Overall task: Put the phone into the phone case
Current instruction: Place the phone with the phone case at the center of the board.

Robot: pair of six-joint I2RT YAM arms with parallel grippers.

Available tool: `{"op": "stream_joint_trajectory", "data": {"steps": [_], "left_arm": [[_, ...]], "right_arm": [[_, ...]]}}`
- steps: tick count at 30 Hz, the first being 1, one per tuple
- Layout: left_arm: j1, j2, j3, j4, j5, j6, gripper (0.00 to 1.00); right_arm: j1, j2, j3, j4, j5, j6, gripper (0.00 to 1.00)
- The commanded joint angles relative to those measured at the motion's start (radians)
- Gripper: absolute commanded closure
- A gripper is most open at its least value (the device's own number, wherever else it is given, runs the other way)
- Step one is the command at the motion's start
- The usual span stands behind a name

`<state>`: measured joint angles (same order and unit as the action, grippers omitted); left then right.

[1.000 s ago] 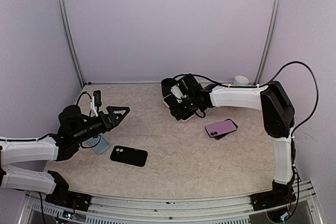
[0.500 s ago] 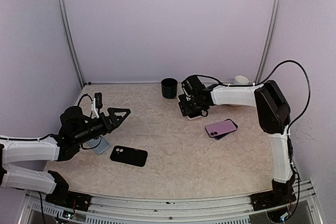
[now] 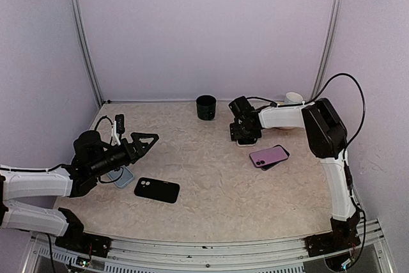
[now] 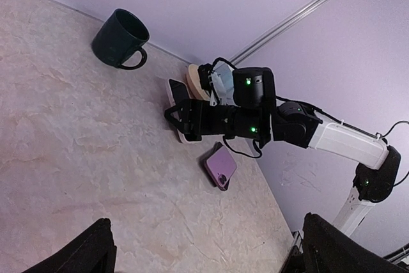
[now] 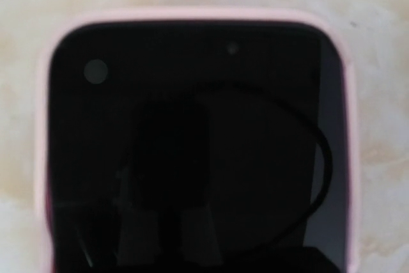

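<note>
A phone with a dark screen sits inside a pale pink case (image 5: pixel 39 158) and fills the right wrist view (image 5: pixel 192 145). My right gripper (image 3: pixel 243 133) (image 4: pixel 185 119) is shut on it across its width, low over the table at the back right. Its own fingers do not show in the right wrist view. A purple phone (image 3: pixel 268 155) (image 4: pixel 220 165) lies camera side up on a dark flat thing just right of it. A black phone case (image 3: pixel 156 190) lies at the front left. My left gripper (image 3: pixel 142 139) (image 4: pixel 211 254) hovers open and empty above the left side.
A black mug (image 3: pixel 206 107) (image 4: pixel 118 38) stands at the back centre. A white cup (image 3: pixel 294 97) sits in the back right corner. A pale blue flat thing (image 3: pixel 121 176) lies under my left arm. Lilac walls close in three sides.
My right gripper carried the pink-cased phone rightward from beside the mug and lowered it near the purple phone. The left arm has stayed still.
</note>
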<state>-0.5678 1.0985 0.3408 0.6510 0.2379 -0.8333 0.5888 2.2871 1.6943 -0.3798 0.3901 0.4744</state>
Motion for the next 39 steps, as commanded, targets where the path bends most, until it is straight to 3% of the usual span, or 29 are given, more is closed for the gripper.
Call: {"op": "stream_joint_trajectory", "data": {"steps": [1, 39], "left_arm": [[0.008, -0.006, -0.01, 0.027, -0.007, -0.004, 0.01], [0.009, 0.005, -0.014, 0.045, -0.025, -0.015, 0.01]], "right_arm": [[-0.006, 0.011, 0.061, -0.002, 0.068, 0.051, 0.4], [-0.03, 0.058, 0.078, -0.036, -0.015, 0.078, 0.1]]}}
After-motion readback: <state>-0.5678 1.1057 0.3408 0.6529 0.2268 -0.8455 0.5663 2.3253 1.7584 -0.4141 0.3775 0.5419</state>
